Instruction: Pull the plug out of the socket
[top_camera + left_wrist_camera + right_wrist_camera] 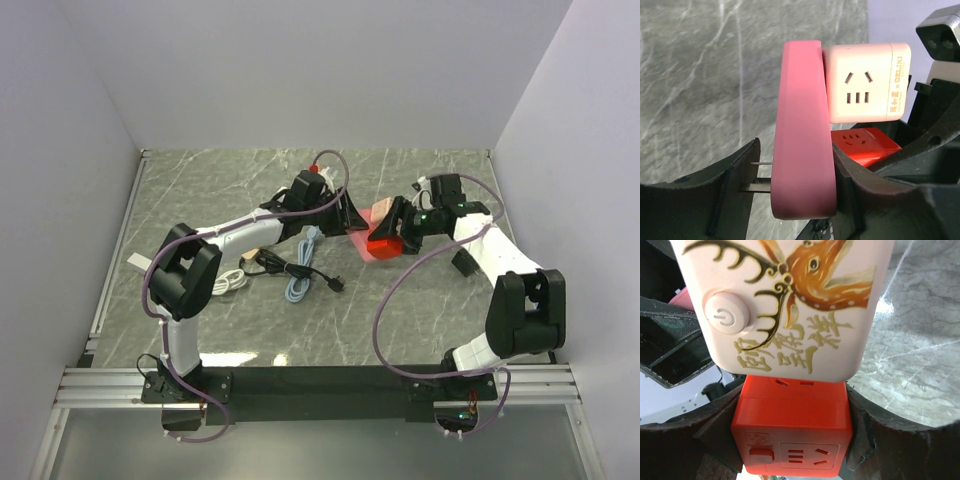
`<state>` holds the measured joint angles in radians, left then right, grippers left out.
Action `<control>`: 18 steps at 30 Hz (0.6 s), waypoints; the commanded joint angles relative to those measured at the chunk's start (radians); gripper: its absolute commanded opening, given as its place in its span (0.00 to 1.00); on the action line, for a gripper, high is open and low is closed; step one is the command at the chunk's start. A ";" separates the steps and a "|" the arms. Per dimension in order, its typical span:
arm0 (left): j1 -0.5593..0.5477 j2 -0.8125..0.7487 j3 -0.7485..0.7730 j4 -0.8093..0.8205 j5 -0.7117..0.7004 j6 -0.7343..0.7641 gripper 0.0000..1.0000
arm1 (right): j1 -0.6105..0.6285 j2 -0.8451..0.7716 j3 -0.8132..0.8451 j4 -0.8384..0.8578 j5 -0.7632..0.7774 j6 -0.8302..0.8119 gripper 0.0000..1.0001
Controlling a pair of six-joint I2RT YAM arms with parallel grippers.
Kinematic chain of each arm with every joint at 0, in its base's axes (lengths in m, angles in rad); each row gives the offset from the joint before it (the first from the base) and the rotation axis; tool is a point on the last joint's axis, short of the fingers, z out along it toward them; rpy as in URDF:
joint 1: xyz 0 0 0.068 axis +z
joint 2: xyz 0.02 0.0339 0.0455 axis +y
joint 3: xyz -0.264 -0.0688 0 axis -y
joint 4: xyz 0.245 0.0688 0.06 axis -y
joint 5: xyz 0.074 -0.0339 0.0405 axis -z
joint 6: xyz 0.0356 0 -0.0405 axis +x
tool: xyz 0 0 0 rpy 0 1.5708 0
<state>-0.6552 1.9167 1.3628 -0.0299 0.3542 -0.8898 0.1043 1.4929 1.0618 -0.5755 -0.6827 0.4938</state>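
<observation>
My left gripper (348, 216) is shut on a flat pink plug (802, 130). Its two bare metal prongs (757, 186) point at the left finger and sit in no socket. The plug's other face lies next to a pale pink socket cube (867, 82) and a red socket cube (865, 145). My right gripper (792, 415) is shut on the red socket cube (792, 435). The pale pink cube (785, 305), printed with a deer and a power button, sits joined onto the red one. Both grippers meet at mid-table, around the red cube (383, 247).
On the marble table (200, 190) left of the grippers lie a black cable (322, 277), a light blue cable (300, 285) and a white cable (232, 284). A small black object (462, 262) lies by the right arm. White walls enclose three sides.
</observation>
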 commanded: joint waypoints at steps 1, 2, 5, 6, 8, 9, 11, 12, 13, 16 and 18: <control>0.111 0.013 -0.024 -0.249 -0.233 0.184 0.00 | -0.143 -0.052 0.087 -0.158 0.056 -0.135 0.00; 0.111 0.016 -0.013 -0.254 -0.231 0.184 0.00 | -0.138 -0.046 0.096 -0.178 -0.024 -0.144 0.00; 0.111 0.027 0.005 -0.265 -0.225 0.187 0.00 | -0.109 -0.037 0.133 -0.260 0.030 -0.169 0.00; 0.111 0.028 0.009 -0.266 -0.224 0.189 0.00 | -0.109 -0.046 0.135 -0.270 0.060 -0.161 0.00; 0.111 0.028 0.021 -0.271 -0.225 0.195 0.00 | -0.120 -0.098 0.112 -0.256 0.118 -0.130 0.00; 0.111 0.027 0.024 -0.278 -0.227 0.198 0.00 | -0.135 -0.111 0.103 -0.248 0.129 -0.111 0.00; 0.109 0.031 0.041 -0.291 -0.231 0.210 0.00 | -0.138 -0.117 0.119 -0.280 0.178 -0.101 0.00; 0.111 0.036 0.047 -0.297 -0.233 0.216 0.00 | -0.138 -0.114 0.128 -0.287 0.142 -0.115 0.00; 0.111 0.039 0.051 -0.307 -0.239 0.224 0.00 | -0.135 -0.109 0.133 -0.291 0.106 -0.121 0.00; 0.111 0.051 0.071 -0.341 -0.265 0.239 0.00 | -0.130 -0.077 0.170 -0.371 0.063 -0.150 0.00; 0.111 0.053 0.078 -0.353 -0.277 0.245 0.00 | -0.141 -0.112 0.178 -0.362 0.074 -0.124 0.00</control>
<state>-0.6693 1.9289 1.4631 -0.1169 0.3798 -0.8654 0.0731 1.4796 1.1595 -0.7525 -0.6914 0.4370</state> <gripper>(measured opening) 0.567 0.684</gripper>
